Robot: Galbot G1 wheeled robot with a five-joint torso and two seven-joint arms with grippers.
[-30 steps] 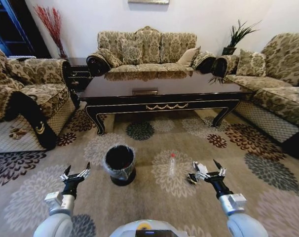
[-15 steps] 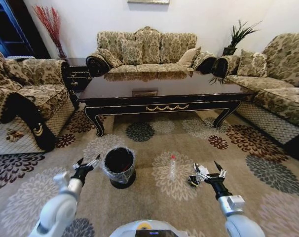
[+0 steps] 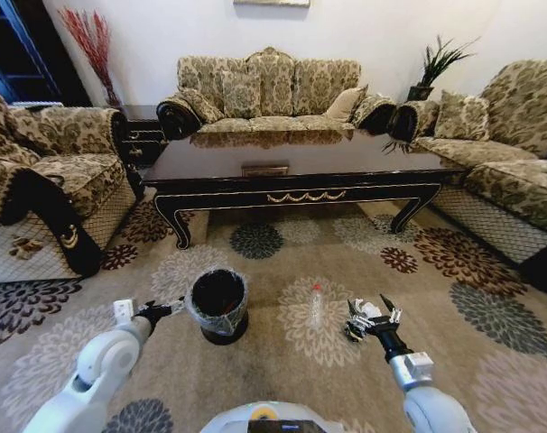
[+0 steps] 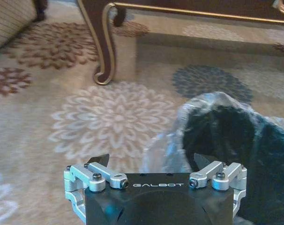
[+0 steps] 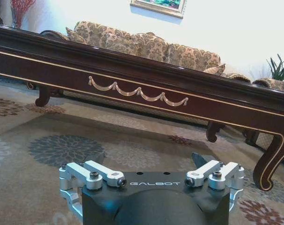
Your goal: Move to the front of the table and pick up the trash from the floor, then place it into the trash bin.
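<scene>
Both claws gape empty: left gripper (image 3: pixel 172 308) beside the trash bin (image 3: pixel 217 305), right gripper (image 3: pixel 374 318) (image 3: pixel 356 325) over crumpled paper, likely to grasp it.

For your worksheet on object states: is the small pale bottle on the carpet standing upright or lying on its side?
Lying on its side. In the head view the bottle lies with its cap toward the table, on the floor between the trash bin and the right claw.

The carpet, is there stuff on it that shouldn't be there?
Yes. A little pale bottle lies on the carpet near the trash bin, and white paper bits with a dark scrap sit by the right hand.
</scene>
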